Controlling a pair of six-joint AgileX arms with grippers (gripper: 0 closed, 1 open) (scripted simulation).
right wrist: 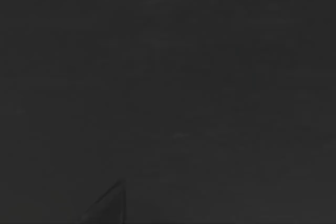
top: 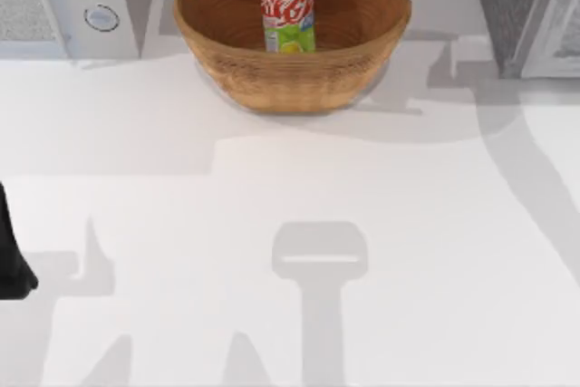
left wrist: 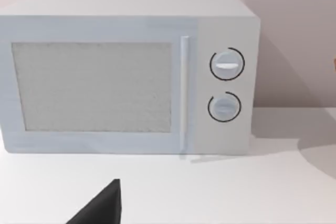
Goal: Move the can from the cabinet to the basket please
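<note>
Cannot tell how either pair of jaws stands — left arm point(top: 13, 256) parked at the frame's left edge, right wrist view dark. Can point(top: 288, 9) upright inside basket point(top: 272, 74) at upper centre, cabinet point(top: 512, 2) upper right — task apparently done.

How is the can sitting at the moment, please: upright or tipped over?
Upright. In the top view the can stands inside the basket, silver top upward and lime patch at its base.

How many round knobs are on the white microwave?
2: the upper knob and the lower knob, one above the other beside the microwave door.
</note>
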